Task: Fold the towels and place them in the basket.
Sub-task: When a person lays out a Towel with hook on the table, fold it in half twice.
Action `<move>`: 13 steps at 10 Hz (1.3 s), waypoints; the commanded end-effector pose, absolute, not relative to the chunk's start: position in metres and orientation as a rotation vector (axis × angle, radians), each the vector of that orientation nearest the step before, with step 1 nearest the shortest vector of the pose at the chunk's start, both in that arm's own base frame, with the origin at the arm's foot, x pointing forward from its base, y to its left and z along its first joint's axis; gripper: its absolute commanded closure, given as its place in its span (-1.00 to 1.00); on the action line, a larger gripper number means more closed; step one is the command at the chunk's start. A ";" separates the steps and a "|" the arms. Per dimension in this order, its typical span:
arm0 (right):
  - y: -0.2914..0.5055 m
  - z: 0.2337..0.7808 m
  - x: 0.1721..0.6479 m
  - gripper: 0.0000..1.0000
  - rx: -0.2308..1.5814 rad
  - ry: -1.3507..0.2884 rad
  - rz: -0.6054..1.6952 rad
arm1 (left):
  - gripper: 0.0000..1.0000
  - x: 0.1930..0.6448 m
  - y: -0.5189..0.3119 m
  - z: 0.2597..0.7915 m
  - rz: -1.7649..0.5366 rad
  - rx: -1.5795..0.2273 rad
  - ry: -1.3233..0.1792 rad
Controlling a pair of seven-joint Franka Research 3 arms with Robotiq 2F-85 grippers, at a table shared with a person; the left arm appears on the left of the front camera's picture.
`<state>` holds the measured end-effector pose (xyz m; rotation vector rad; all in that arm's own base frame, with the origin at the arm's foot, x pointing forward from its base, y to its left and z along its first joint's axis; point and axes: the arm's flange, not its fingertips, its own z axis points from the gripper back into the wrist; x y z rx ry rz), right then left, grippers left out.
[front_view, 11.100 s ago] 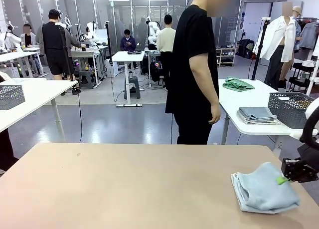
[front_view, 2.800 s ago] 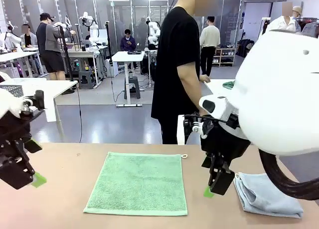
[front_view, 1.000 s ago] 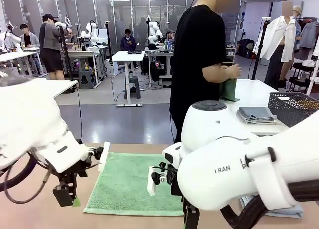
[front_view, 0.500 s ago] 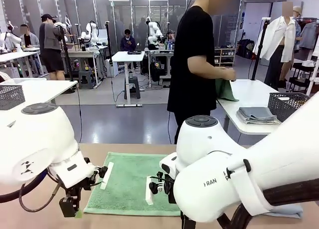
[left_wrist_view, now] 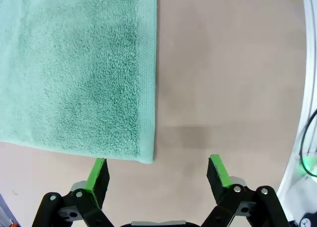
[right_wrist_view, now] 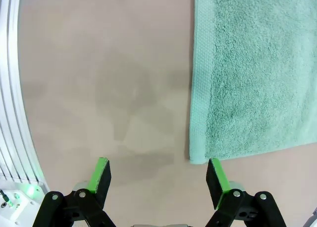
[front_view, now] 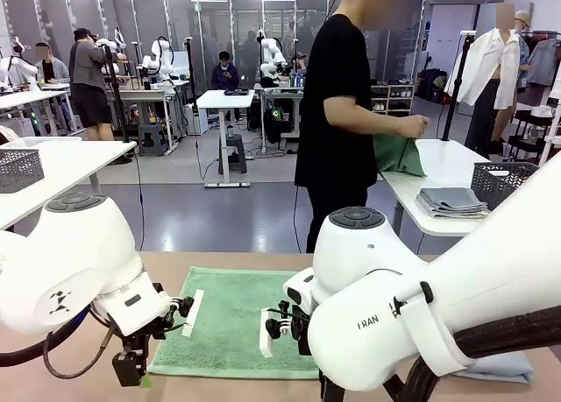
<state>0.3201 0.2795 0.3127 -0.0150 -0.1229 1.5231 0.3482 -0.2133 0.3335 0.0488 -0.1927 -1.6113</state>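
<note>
Towel [front_view: 232, 319], mint, flat on table [right_wrist_view: 99, 64]; left gripper [left_wrist_view: 157, 168] & right gripper [right_wrist_view: 158, 170] both spread wide, each w/ fingers straddling a near corner.

Open tabletop [left_wrist_view: 228, 78] flanks the green towel [left_wrist_view: 74, 64]; left arm [front_view: 74, 253] and right arm [front_view: 438, 306] crowd its near side.
</note>
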 end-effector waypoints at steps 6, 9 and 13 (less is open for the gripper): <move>0.277 0.311 0.322 -0.94 -0.014 -0.117 1.517 | -1.00 0.348 -0.214 0.333 -1.613 0.052 -0.190; 0.278 0.307 0.330 -0.94 -0.044 -0.130 1.511 | -1.00 0.358 -0.221 0.318 -1.644 0.012 -0.179; 0.277 0.298 0.339 -0.94 -0.035 -0.132 1.510 | -1.00 0.365 -0.220 0.300 -1.631 -0.001 -0.176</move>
